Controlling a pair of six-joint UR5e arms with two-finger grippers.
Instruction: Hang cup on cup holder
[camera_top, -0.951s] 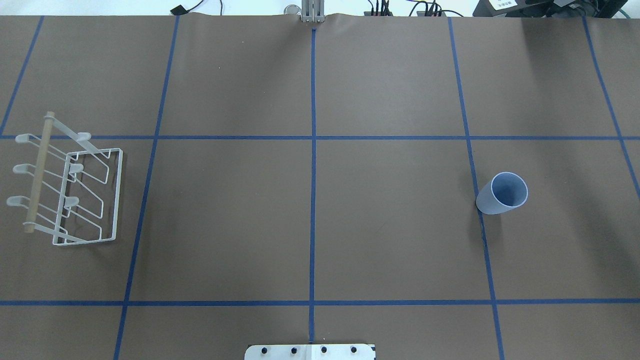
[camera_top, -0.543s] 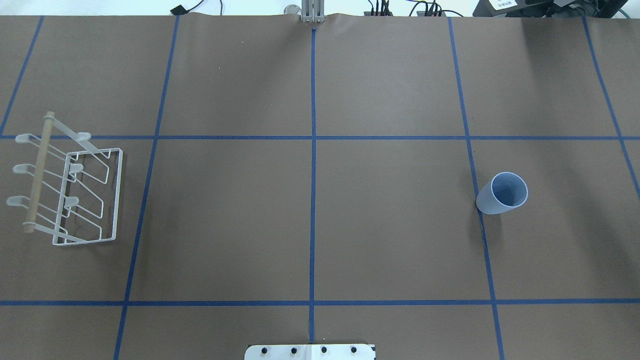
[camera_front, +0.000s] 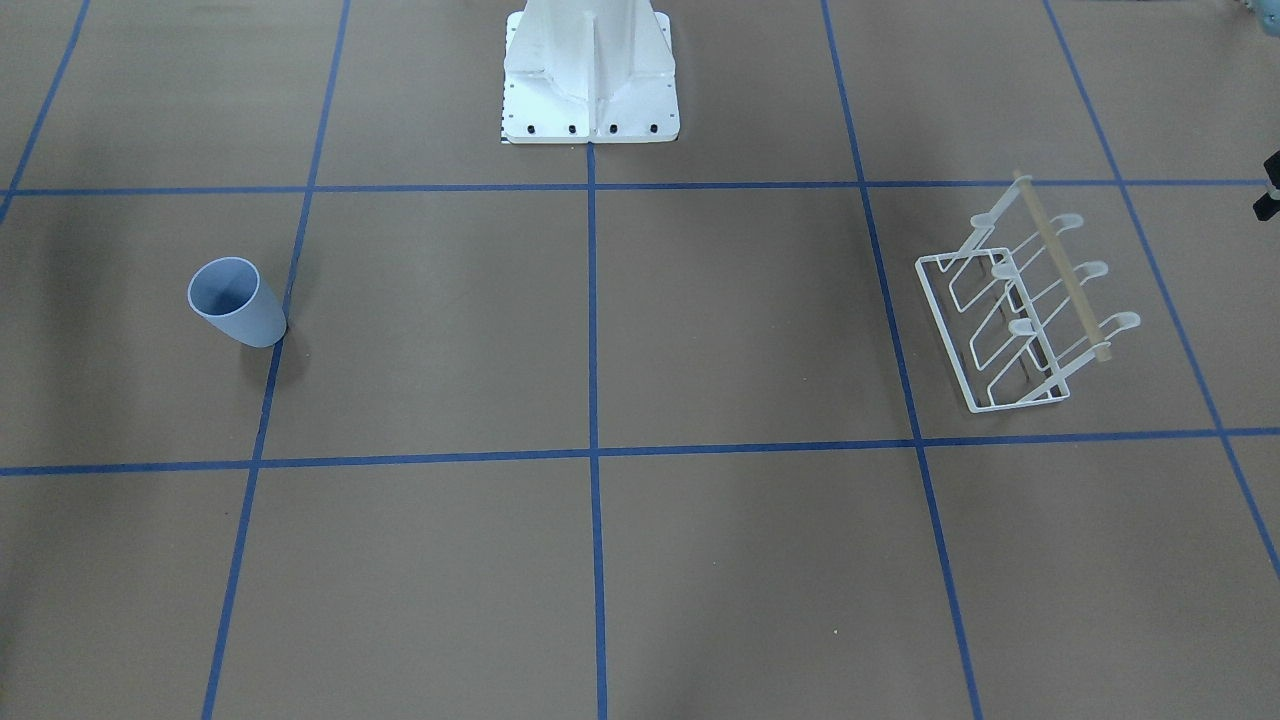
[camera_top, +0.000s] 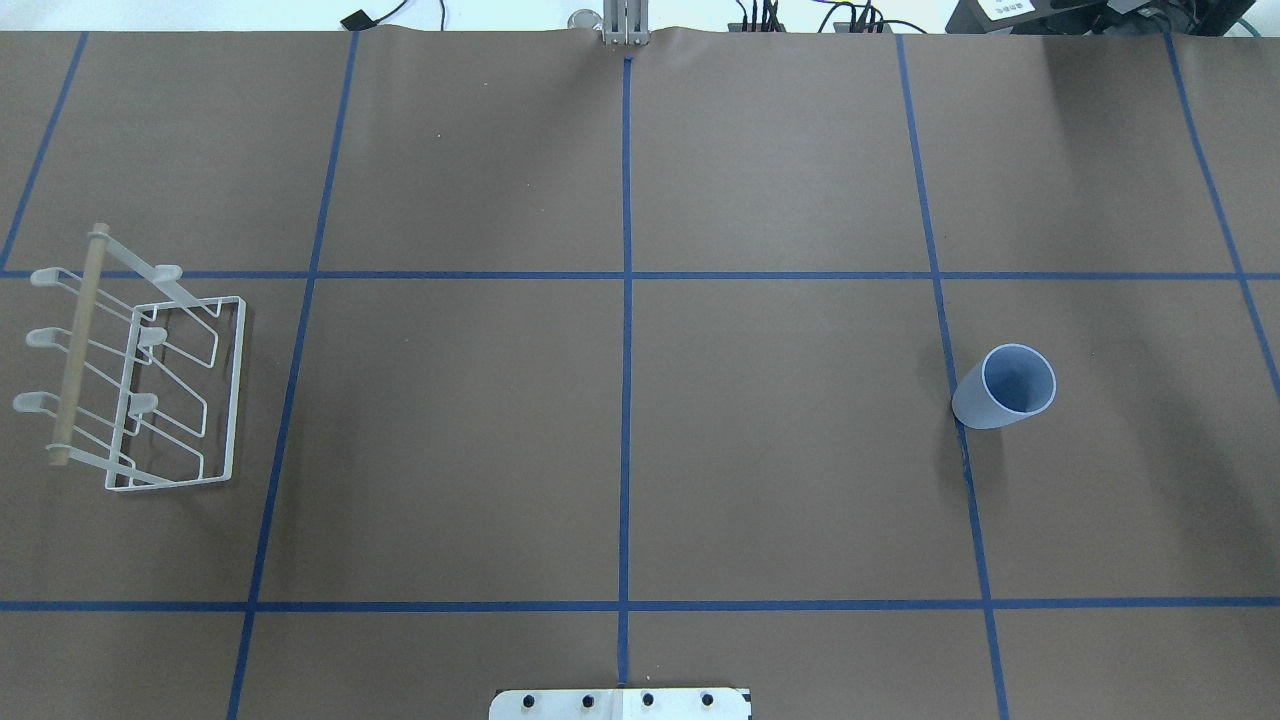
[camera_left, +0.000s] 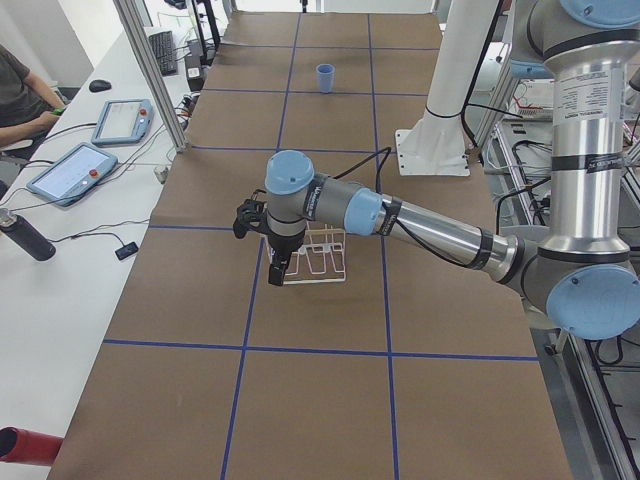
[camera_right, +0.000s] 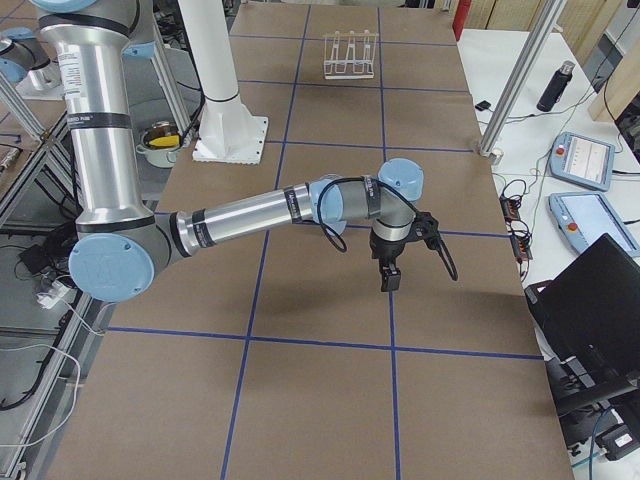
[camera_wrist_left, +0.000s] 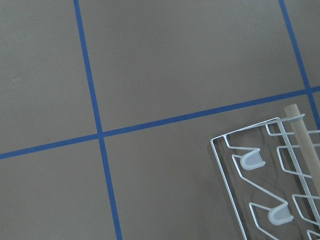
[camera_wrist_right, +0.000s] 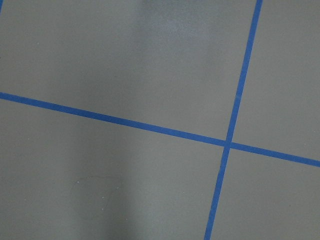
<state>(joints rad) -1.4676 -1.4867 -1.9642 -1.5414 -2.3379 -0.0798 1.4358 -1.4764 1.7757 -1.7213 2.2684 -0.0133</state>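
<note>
The light-blue cup (camera_top: 1003, 388) stands upright, mouth up, on the right half of the brown table; it also shows in the front view (camera_front: 237, 303) and far off in the left side view (camera_left: 325, 77). The white wire cup holder (camera_top: 236, 390) with its wooden dowel stands at the far left, and shows in the front view (camera_front: 1060, 265) and the left wrist view (camera_wrist_left: 305, 145). My left gripper (camera_left: 275, 272) hangs over the table beside the holder. My right gripper (camera_right: 388, 278) hangs over the table's right end. I cannot tell whether either is open or shut.
The white pedestal base (camera_front: 590, 70) stands at the robot's side of the table, mid-width. Blue tape lines grid the brown cover. A side bench holds tablets (camera_left: 72, 170) and a dark bottle (camera_left: 25, 237); a seated person (camera_left: 15, 90) is there.
</note>
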